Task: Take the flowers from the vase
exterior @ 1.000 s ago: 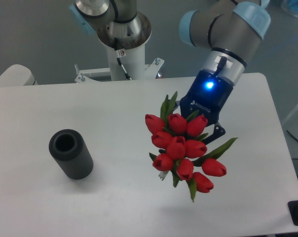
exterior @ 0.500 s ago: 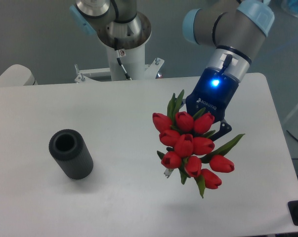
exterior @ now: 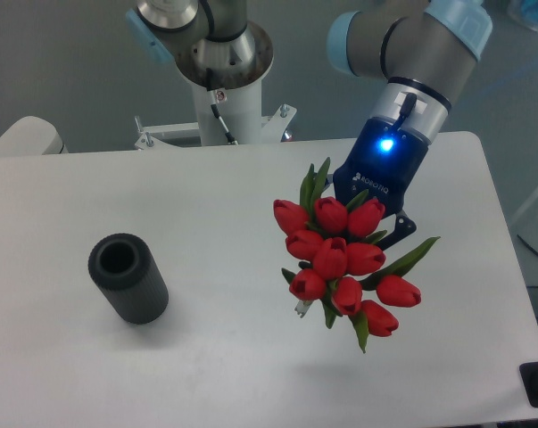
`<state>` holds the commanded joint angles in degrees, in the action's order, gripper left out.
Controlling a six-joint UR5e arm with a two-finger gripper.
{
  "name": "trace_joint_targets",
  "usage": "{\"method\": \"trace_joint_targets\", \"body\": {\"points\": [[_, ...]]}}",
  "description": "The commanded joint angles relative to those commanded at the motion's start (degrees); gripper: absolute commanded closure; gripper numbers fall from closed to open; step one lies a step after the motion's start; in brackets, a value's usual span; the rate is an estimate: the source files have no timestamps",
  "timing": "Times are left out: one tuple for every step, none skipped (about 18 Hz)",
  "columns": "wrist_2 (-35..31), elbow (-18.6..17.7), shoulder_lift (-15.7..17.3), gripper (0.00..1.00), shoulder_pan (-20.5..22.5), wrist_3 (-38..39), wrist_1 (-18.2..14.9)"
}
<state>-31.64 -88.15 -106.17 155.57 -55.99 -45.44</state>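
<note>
Red tulip buds fill the middle right of the view: the flowers hang in the air above the white table, clear of its surface, with their shadow faint on the tabletop below. The black vase stands well apart on the left, its round hole empty. The gripper sits behind the bunch, and the blooms hide its fingertips, so how wide the jaws stand cannot be read directly. Since the bunch is off the table and sits right against the gripper, I judge the jaws are closed on the stems.

By that reading the lift itself is done and the step in hand is carrying the bunch. To do it well, the grip should be kept firm but not crushing, since thin stems can slide or bend. The wrist should move slowly and evenly so the heavy heads do not swing. The long leaves stick out to the right and upward, so any path should leave room around them.
</note>
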Motion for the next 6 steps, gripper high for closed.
{"method": "trace_joint_targets", "body": {"points": [[0.00,0.00,0.00,0.69,0.00,0.00,0.00],[-0.09,0.09,0.00,0.69,0.00,0.09,0.00],[-0.09,0.44,-0.09,0.69,0.00,0.17,-0.09],[-0.09,0.61,-0.17,0.69,0.00,0.18,-0.09],[0.00,0.79,-0.18,0.69,0.00,0.18,-0.09],[-0.09,0.53,-0.18,0.69,0.00,0.18,-0.09]]}}
